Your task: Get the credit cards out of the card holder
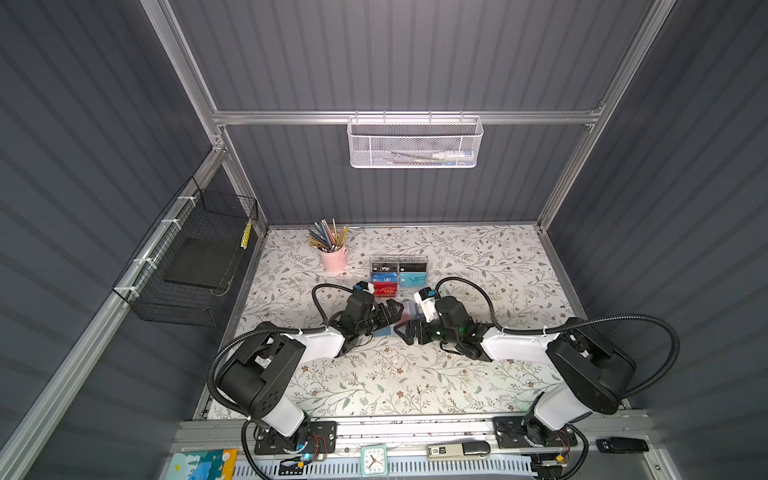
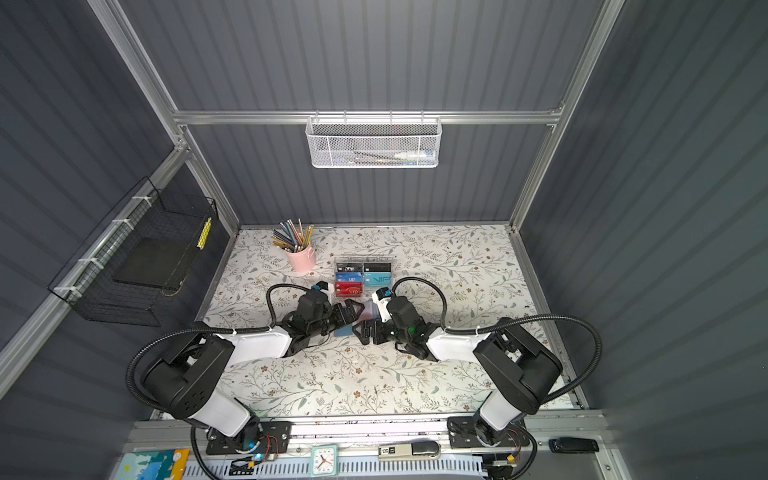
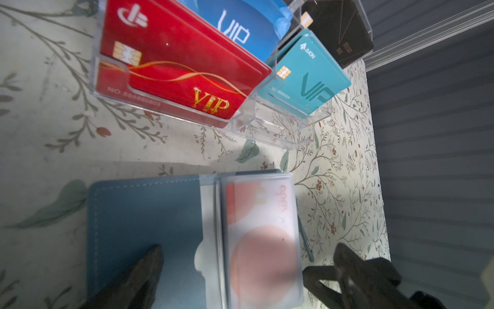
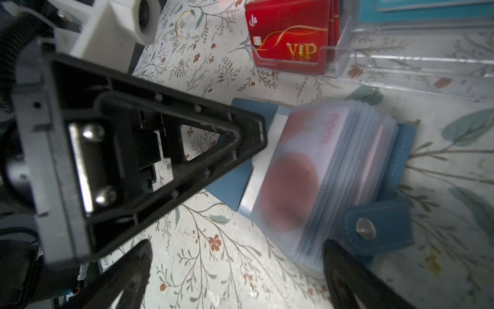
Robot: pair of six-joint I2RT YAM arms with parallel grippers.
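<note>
The card holder (image 3: pixel 144 214) lies open on the floral table, a blue-grey booklet with clear sleeves and a snap tab (image 4: pixel 379 227). In its top sleeve sits a white credit card with red-orange circles (image 3: pixel 260 240) (image 4: pixel 294 182). My left gripper (image 3: pixel 248 251) hangs open over the holder, one finger above the blue cover and the other past the sleeves' outer edge. My right gripper (image 4: pixel 236 248) is open too, low over the bare table beside the sleeve stack, one fingertip close to the snap tab. In both top views the two grippers (image 1: pixel 392 311) (image 1: pixel 405 330) meet over the holder (image 1: pixel 384 331).
A clear acrylic rack (image 1: pixel 399 276) with red, blue, teal and black VIP cards stands just behind the holder. A pink cup of pencils (image 1: pixel 333 257) is at the back left. A black wire basket (image 1: pixel 195 257) hangs on the left wall and a white mesh basket (image 1: pixel 413 143) on the back wall.
</note>
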